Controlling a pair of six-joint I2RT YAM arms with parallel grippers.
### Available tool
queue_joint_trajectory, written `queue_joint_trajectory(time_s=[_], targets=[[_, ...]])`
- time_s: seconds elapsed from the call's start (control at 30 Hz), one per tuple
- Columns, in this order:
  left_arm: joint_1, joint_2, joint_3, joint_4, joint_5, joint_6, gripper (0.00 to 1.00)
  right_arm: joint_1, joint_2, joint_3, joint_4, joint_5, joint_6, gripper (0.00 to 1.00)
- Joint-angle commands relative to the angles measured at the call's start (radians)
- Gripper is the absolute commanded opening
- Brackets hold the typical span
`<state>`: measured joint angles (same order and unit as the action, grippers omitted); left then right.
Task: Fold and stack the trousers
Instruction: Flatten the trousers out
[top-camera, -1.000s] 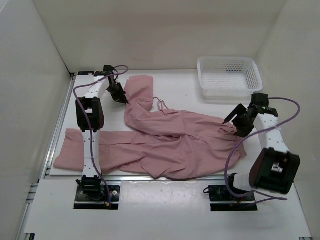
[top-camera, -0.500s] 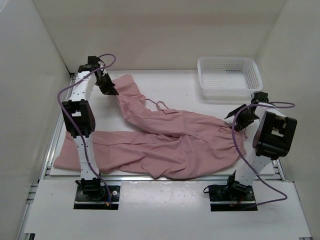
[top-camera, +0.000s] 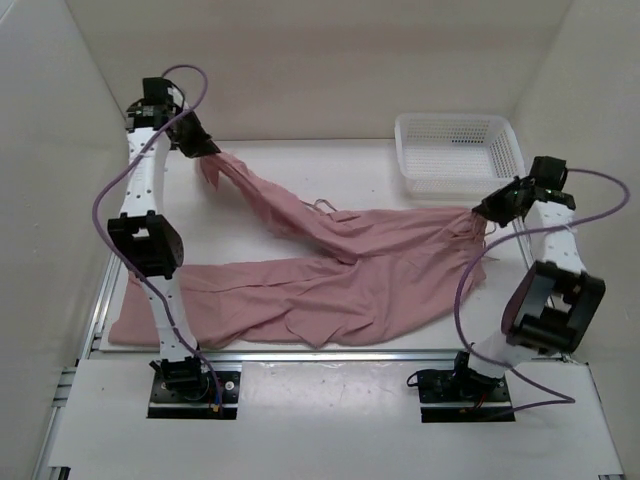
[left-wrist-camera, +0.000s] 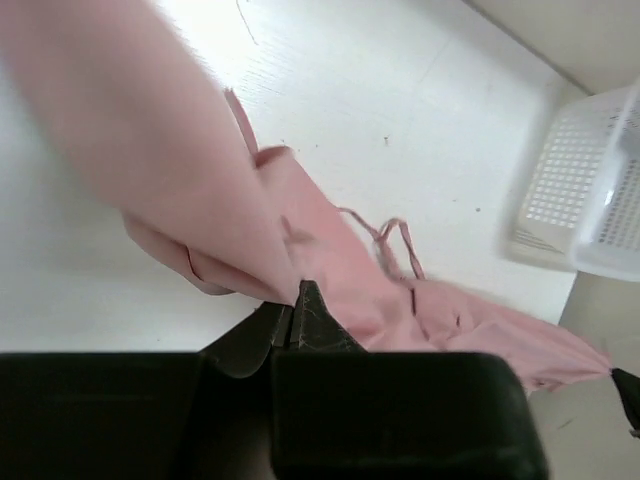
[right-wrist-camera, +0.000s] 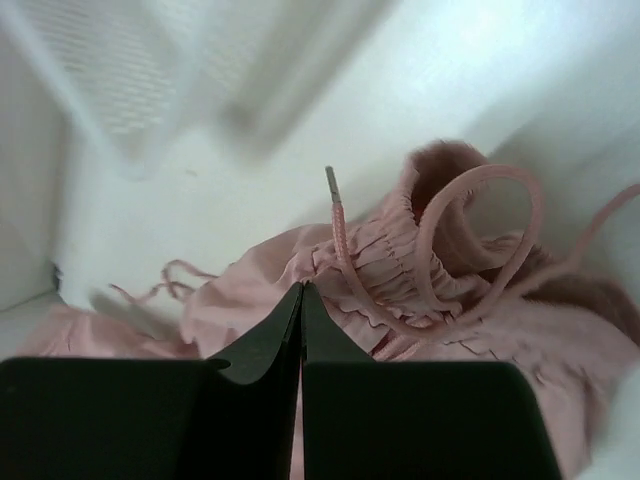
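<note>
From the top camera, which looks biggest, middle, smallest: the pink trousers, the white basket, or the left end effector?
Largest: the trousers.
Next: the white basket.
Smallest: the left end effector, even though raised nearer the camera.

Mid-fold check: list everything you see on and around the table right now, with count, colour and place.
trousers: one pair, dusty pink, spread across the middle of the table, one leg end lifted at far left, waist lifted at right
drawstring: one, pink, hanging loose at the gathered waistband
basket: one, white mesh plastic, far right corner of the table
table: one, white, under the trousers and basket
left gripper: one, black, raised at far left, shut on the trousers' leg end
right gripper: one, black, at right near the basket, shut on the trousers' waist
</note>
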<state>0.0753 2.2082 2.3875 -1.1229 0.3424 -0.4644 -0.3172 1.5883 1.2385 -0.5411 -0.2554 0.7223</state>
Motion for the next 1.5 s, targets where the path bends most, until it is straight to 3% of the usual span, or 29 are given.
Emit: queue_joint_trajectory(time_s=[0.0,0.13,0.23,0.27,0.3,0.33,0.37,0.43,0.47,0.57,0.6,0.67,0.7,0.77,0.8,0.83,0.9,0.93,1.0,1.13,1.27,1.33,1.37,1.43,1.47], targets=[[0.056,-0.193,-0.035,-0.011,0.018,-0.006,0.1,0.001,-0.143,0.046,-0.017,0.068,-0.023,0.0],[0.083,-0.347,-0.325,0.027,-0.032,0.003,0.1,0.001,-0.194,-0.049,-0.028,0.09,-0.043,0.0],[0.092,-0.479,-0.659,0.104,-0.079,0.013,0.1,0.001,-0.212,-0.157,-0.028,0.111,-0.043,0.0],[0.092,-0.504,-0.744,0.127,-0.091,0.027,0.17,0.001,-0.212,-0.18,-0.028,0.125,-0.043,0.0],[0.092,-0.516,-0.877,0.141,-0.123,0.038,0.54,0.001,-0.212,-0.198,-0.028,0.134,-0.043,0.0],[0.092,-0.503,-0.916,0.141,-0.144,0.038,0.71,0.001,-0.212,-0.221,-0.037,0.143,-0.043,0.09],[0.092,-0.484,-0.932,0.123,-0.158,0.038,0.81,0.001,-0.212,-0.221,-0.037,0.153,-0.043,0.16],[0.104,-0.435,-0.894,0.083,-0.192,0.049,0.86,0.001,-0.212,-0.221,-0.037,0.153,-0.043,0.31],[0.115,-0.435,-0.868,0.06,-0.201,0.049,0.86,0.001,-0.212,-0.206,-0.037,0.153,-0.043,0.51],[0.115,-0.435,-0.733,0.038,-0.233,0.049,0.81,0.001,-0.24,-0.165,-0.066,0.183,-0.052,0.66],[0.115,-0.423,-0.69,0.017,-0.247,0.04,0.76,0.001,-0.251,-0.143,-0.08,0.195,-0.061,0.66],[0.115,-0.371,-0.556,-0.018,-0.292,0.026,0.51,0.001,-0.287,-0.13,-0.091,0.22,-0.061,0.66],[0.115,-0.349,-0.513,-0.034,-0.331,0.014,0.29,0.001,-0.298,-0.129,-0.1,0.229,-0.061,0.66],[0.124,-0.271,-0.42,-0.055,-0.355,-0.003,0.14,0.001,-0.312,-0.119,-0.109,0.239,-0.07,0.66],[0.138,-0.24,-0.397,-0.055,-0.355,-0.003,0.12,0.001,-0.321,-0.119,-0.109,0.239,-0.07,0.65],[0.138,-0.172,-0.361,-0.055,-0.364,-0.013,0.17,0.001,-0.321,-0.119,-0.109,0.225,-0.07,0.65],[0.147,-0.086,-0.315,-0.077,-0.364,-0.023,0.5,0.001,-0.321,-0.119,-0.109,0.212,-0.081,0.65],[0.147,-0.043,-0.274,-0.092,-0.374,-0.023,0.75,0.001,-0.321,-0.119,-0.109,0.203,-0.092,0.65],[0.147,0.069,-0.248,-0.104,-0.384,-0.034,0.85,0.001,-0.321,-0.119,-0.109,0.193,-0.101,0.65],[0.147,0.179,-0.188,-0.104,-0.408,-0.055,0.87,0.001,-0.321,-0.119,-0.109,0.182,-0.11,0.65],[0.147,0.212,-0.2,-0.063,-0.418,-0.065,0.86,0.001,-0.312,-0.119,-0.109,0.173,-0.11,0.65],[0.147,0.232,-0.2,-0.063,-0.418,-0.065,0.74,0.001,-0.301,-0.119,-0.109,0.163,-0.11,0.65],[0.147,0.249,-0.2,-0.063,-0.418,-0.065,0.61,0.001,-0.291,-0.119,-0.109,0.163,-0.11,0.65],[0.147,0.262,-0.177,-0.072,-0.396,-0.056,0.11,0.001,-0.281,-0.119,-0.1,0.153,-0.11,0.65],[0.147,0.275,-0.151,-0.092,-0.387,-0.046,0.1,0.001,-0.281,-0.119,-0.1,0.153,-0.11,0.65]])
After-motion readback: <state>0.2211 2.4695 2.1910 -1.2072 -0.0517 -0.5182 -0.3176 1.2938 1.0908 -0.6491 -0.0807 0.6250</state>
